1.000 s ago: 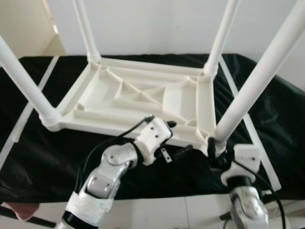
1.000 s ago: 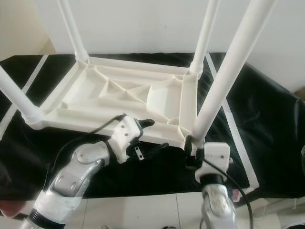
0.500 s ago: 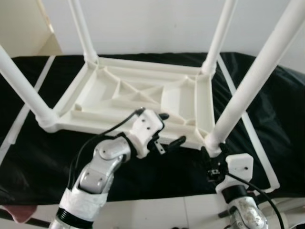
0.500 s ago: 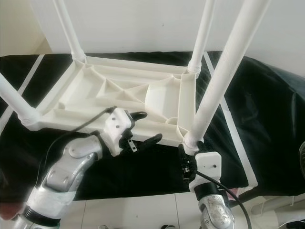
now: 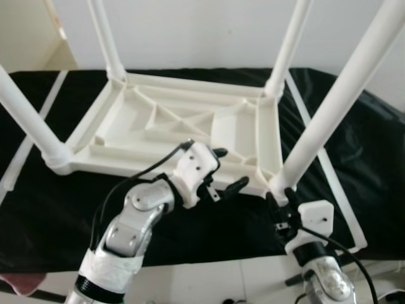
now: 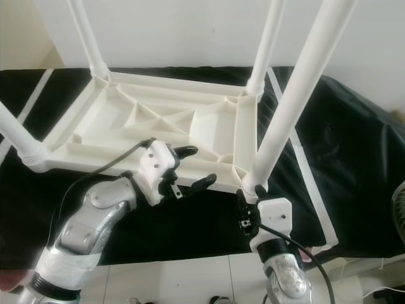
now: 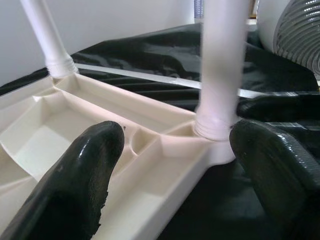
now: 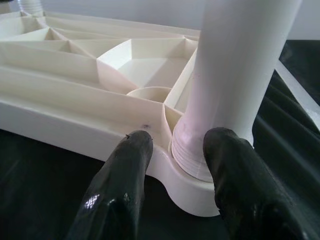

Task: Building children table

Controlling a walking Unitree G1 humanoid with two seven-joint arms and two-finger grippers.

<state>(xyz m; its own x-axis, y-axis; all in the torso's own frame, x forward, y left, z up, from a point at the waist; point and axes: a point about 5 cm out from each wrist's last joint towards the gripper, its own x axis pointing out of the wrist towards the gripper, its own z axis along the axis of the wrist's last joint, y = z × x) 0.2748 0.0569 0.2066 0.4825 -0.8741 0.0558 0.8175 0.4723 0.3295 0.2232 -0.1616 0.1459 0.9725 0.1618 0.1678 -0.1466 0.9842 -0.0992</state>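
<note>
Here, right gripper (image 8: 172, 165) part-open by table leg (image 8: 235, 80) base, touching nothing.

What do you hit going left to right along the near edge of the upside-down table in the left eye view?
Near-left table leg → left gripper, fingers open over the table top's near rim → near-right table leg, with the right gripper at its base.

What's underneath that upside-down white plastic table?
The upside-down white plastic table lies on a black cloth crossed by white stripes. What the cloth covers is hidden, as is the tabletop's face.
</note>
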